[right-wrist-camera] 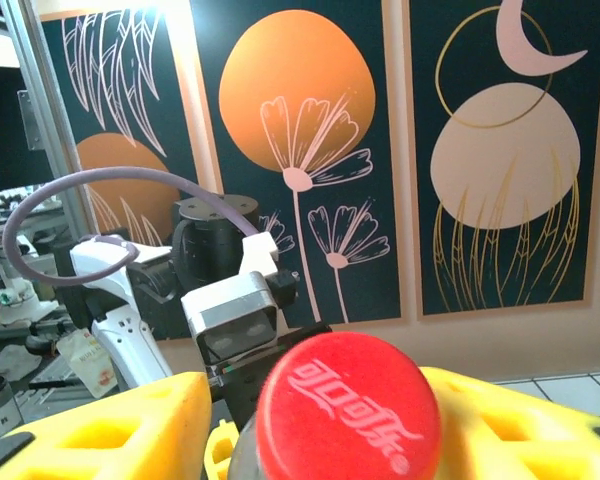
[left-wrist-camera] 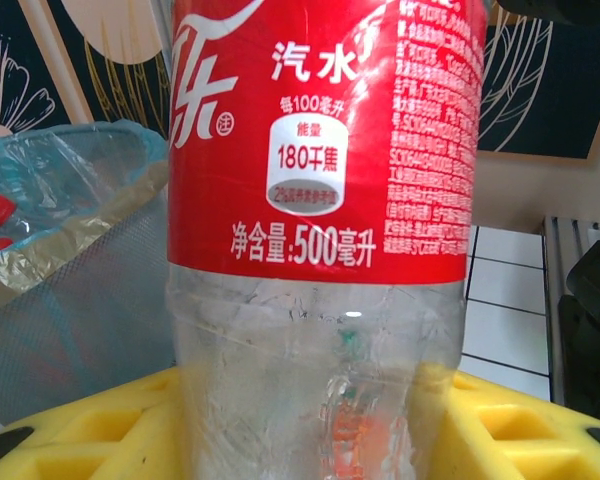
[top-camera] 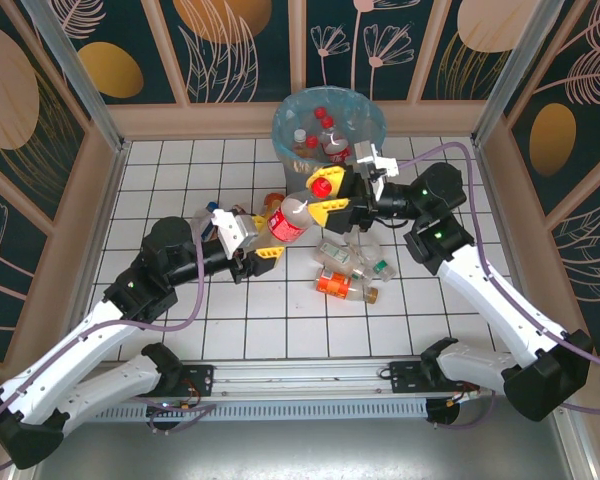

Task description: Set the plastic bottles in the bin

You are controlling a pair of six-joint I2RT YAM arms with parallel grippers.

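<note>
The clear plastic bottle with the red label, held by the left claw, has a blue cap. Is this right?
No: the round plastic cap is red, not blue, as the right wrist view shows. The left claw holds the clear red-labelled bottle.

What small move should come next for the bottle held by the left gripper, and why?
Probably the right gripper should close. Only the left gripper clamps the red-labelled bottle, by the base; the right gripper is still open around the cap, and the bin sits just beyond the right gripper, which could carry it there.
</note>
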